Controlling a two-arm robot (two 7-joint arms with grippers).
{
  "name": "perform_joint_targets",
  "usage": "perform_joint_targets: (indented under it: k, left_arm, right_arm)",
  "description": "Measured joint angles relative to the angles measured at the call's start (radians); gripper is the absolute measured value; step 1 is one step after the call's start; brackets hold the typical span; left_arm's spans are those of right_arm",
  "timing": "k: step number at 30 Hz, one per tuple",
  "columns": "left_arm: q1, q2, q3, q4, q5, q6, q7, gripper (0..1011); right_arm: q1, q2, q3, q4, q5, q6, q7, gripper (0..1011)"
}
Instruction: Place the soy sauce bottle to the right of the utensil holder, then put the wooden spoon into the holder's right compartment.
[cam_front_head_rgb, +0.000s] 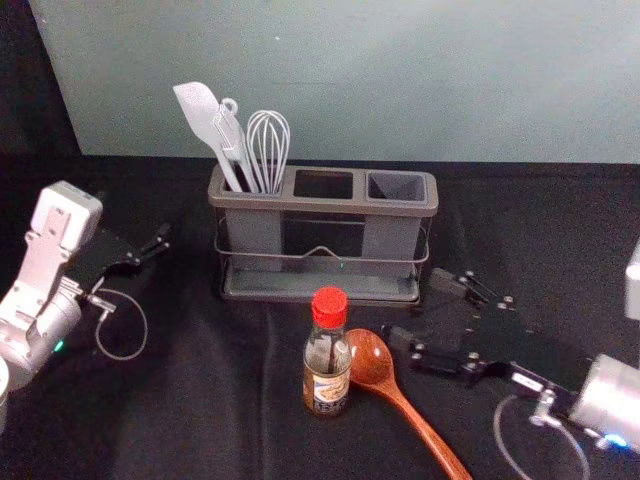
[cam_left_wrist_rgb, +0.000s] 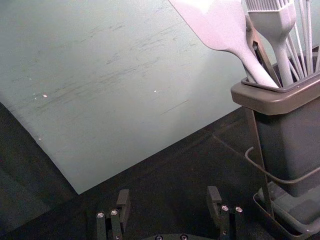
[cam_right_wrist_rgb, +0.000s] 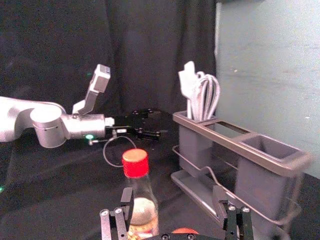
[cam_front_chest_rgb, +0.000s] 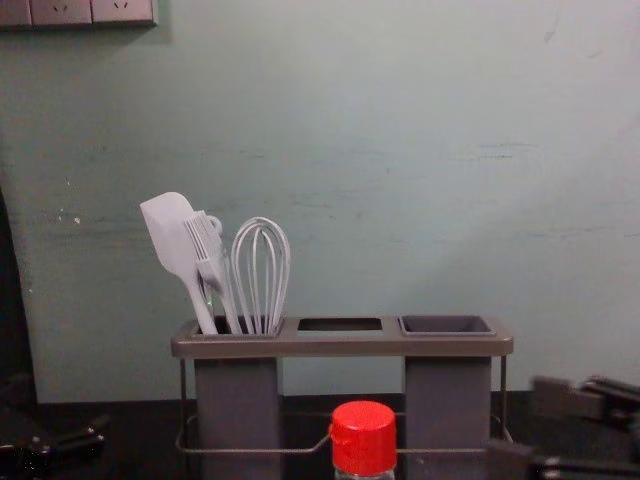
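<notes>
While the jaws of my right gripper stand wide and empty, I see the wooden spoon near them on the tabletop, its bowl just beside the upright soy sauce bottle, in front of the utensil holder. Left of the holder, whose left compartment bears a whisk, my left gripper has its jaws wide apart too.

Soft light washed the flat grey-green wall, the black fabric cloth lay dim, and glare whitened the smooth, pale, flat-bladed spatula in the left wrist view!
</notes>
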Motion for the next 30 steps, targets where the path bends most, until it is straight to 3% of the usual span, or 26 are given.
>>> perform_joint_targets:
  k: [6,16,30]
  left_arm:
    - [0.000,0.000,0.000,0.000,0.000,0.000,0.000,1005]
    - [0.000,0.000,0.000,0.000,0.000,0.000,0.000,1005]
    - [0.000,0.000,0.000,0.000,0.000,0.000,0.000,1005]
  right_arm:
    - [0.079,-0.057,-0.058,0.009,-0.045,0.080,0.009,1003]
    - [0.139,-0.105,-0.122,0.014,-0.080,0.137,0.013,1003]
    - [0.177,-0.152,-0.164,0.043,-0.099,0.169,-0.002,1003]
